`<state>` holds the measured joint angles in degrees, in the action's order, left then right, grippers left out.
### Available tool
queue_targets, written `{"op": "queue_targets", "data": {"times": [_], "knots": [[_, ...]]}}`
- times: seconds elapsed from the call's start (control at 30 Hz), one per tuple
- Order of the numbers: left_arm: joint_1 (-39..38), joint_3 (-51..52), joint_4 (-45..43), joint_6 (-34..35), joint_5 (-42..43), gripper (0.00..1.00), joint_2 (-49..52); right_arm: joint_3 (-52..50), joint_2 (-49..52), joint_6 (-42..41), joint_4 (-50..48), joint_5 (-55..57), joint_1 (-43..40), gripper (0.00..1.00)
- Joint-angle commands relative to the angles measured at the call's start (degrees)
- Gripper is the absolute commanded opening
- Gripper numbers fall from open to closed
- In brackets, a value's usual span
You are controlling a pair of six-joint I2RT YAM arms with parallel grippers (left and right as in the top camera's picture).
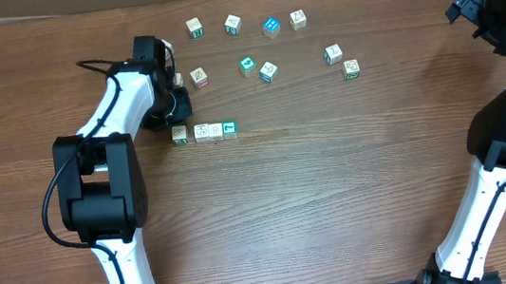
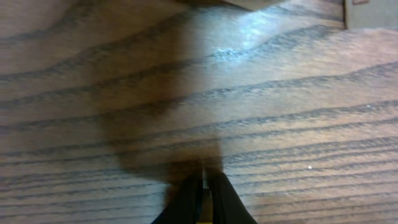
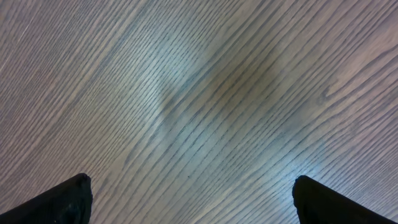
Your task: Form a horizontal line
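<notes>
Horizontal line (image 1: 204,131): four letter cubes in a row, with a teal cube (image 1: 228,128) at its 3 o'clock end, lying just at 6 o'clock of the left gripper (image 1: 177,101). That gripper's fingers (image 2: 186,202) are closed to a slit. Loose cubes (image 1: 269,70) are scattered at 1 o'clock of the row. The right gripper (image 3: 191,179), far off at 2 o'clock, is spread wide above the wooden table (image 1: 337,209).

Wooden table (image 1: 336,199) bears cubes (image 1: 269,71) (one horizontal line (image 1: 204,131)).

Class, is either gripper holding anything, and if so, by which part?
Nothing is held. The left gripper is shut with nothing between its fingers, and the right gripper is wide open and empty.
</notes>
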<state>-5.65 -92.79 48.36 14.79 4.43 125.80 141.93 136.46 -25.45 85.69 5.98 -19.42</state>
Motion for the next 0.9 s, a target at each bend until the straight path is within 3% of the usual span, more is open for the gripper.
{"op": "queue_targets", "data": {"times": [0.0, 0.2, 0.4, 0.6, 0.87], "knots": [[0.00, 0.09, -1.16, 1.16, -3.80, 0.07, 1.29, -0.17, -0.96, 0.24, -0.11, 0.13, -0.20, 1.00], [0.15, 0.09, -1.16, 3.52, -9.49, 0.09, 1.29, -0.17, -0.96, 0.24, -0.11, 0.11, -0.20, 1.00], [0.79, 0.09, 1.40, 3.65, -9.99, 0.12, 1.29, -0.17, -0.96, 0.24, -0.11, 0.11, -0.20, 1.00], [0.85, 0.09, 2.71, 3.61, -10.19, 0.04, 1.29, -0.20, -0.96, 0.24, -0.11, 0.13, -0.20, 1.00], [0.85, 0.09, 6.95, 3.63, -10.21, 0.04, 1.29, -0.20, -0.96, 0.24, -0.11, 0.11, -0.20, 1.00]]}}
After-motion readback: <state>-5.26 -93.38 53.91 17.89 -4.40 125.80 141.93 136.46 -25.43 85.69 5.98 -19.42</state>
